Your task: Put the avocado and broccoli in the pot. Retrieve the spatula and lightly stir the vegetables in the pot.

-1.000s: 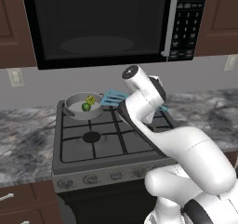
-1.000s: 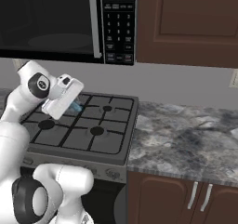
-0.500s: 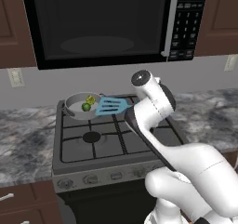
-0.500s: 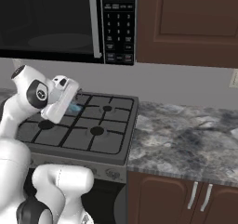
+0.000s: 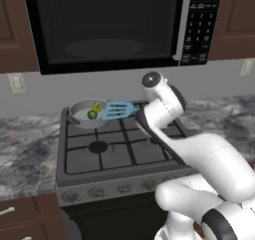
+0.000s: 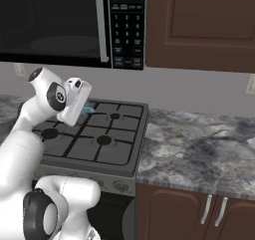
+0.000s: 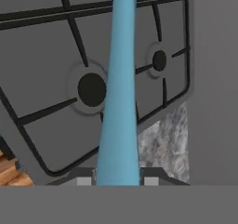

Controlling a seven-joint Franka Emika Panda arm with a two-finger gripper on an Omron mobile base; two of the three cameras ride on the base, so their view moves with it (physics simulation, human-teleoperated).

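The hand [image 7: 118,181] was clamped on the thin handle of the light blue slotted spatula [image 5: 118,110] — its long axis ran out leftward, head just beside the shallow grey metal pot [image 5: 79,115] holding the dark green avocado [image 5: 92,114] and yellow-green broccoli floret [image 5: 97,106].

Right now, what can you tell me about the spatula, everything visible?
The spatula is light blue, plastic-looking, with a flat slotted head and a thin handle. It is held off the stove, roughly level, its head reaching to the right rim of the pot; whether it touches the rim is unclear. In the hand view its handle runs up from the tool, which is shut on it.
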